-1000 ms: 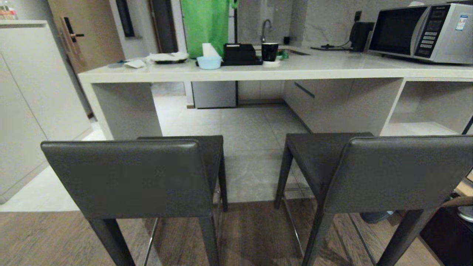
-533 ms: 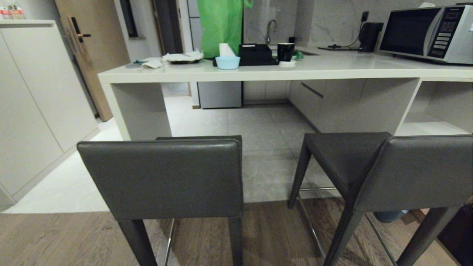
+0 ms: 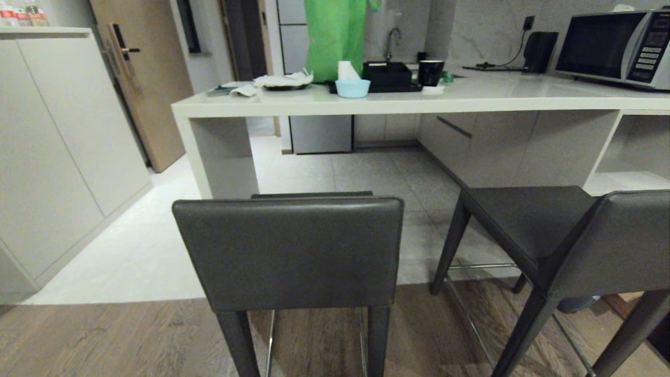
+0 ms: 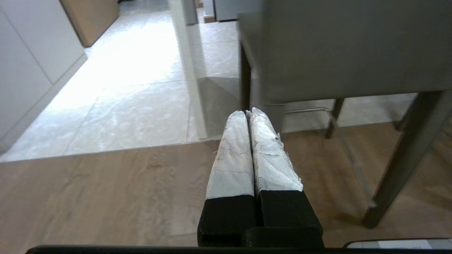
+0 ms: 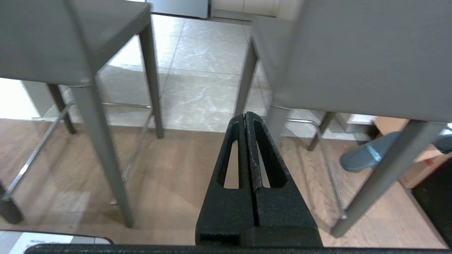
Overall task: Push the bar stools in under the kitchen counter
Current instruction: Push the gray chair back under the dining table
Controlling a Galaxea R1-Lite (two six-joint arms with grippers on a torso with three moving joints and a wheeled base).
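- Kitchen counter (image 3: 471, 99): taken as the landmark; its top carries a microwave (image 3: 612, 47) at the right end and a pale blue bowl (image 3: 352, 87) nearer the left.
- Left bar stool (image 3: 293, 251): stands in front of the counter, clear of its edge, backrest towards the robot, not under the slab.
- Right bar stool (image 3: 565, 241): also in front of the counter, angled, not tucked in.
- Left hand (image 4: 250, 114): fingers pressed together, empty, low behind the left stool.
- Right hand (image 5: 244, 116): fingers together, empty, low between both stools.
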